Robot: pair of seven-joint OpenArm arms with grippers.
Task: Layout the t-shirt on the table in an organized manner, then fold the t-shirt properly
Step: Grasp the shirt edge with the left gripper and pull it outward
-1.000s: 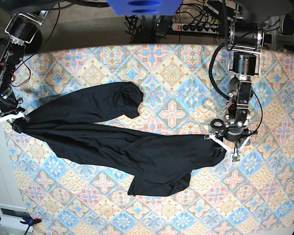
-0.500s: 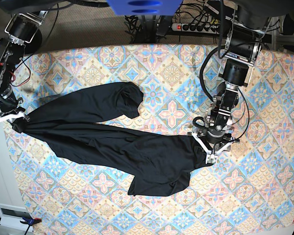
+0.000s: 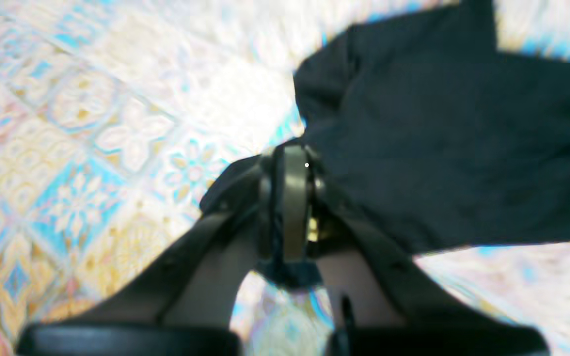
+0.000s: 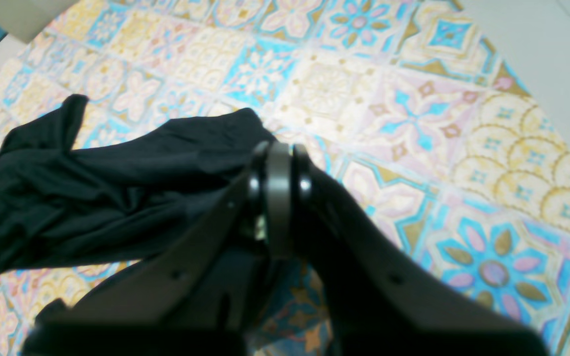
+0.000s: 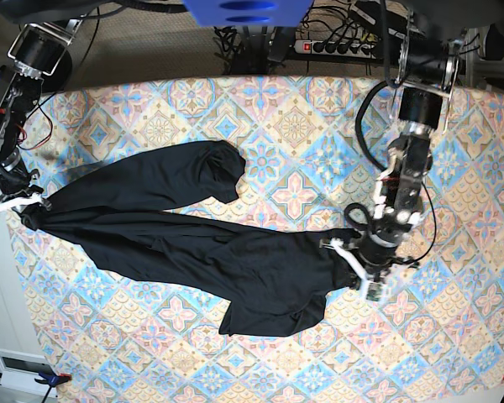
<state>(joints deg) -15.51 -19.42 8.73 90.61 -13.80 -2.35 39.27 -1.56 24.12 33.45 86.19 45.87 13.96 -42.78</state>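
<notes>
The black t-shirt point(image 5: 193, 243) lies stretched and bunched across the patterned table point(image 5: 302, 117), from the left edge to right of middle, with one sleeve folded up at the back. My left gripper point(image 5: 353, 264) is shut above the shirt's right end; the left wrist view shows its closed tip point(image 3: 290, 160) empty above the black fabric point(image 3: 438, 148). My right gripper point(image 5: 27, 204) is shut on the shirt's left end at the table's left edge; in the right wrist view its closed tip point(image 4: 277, 153) holds gathered fabric point(image 4: 107, 198).
A power strip point(image 5: 336, 46) and cables lie behind the table's back edge. A white box point(image 5: 21, 369) sits off the front left corner. Pale floor point(image 4: 537, 39) shows just beyond the table edge beside my right gripper.
My left gripper has moved left and then toward the front over the shirt's right end. The right arm has not moved.
</notes>
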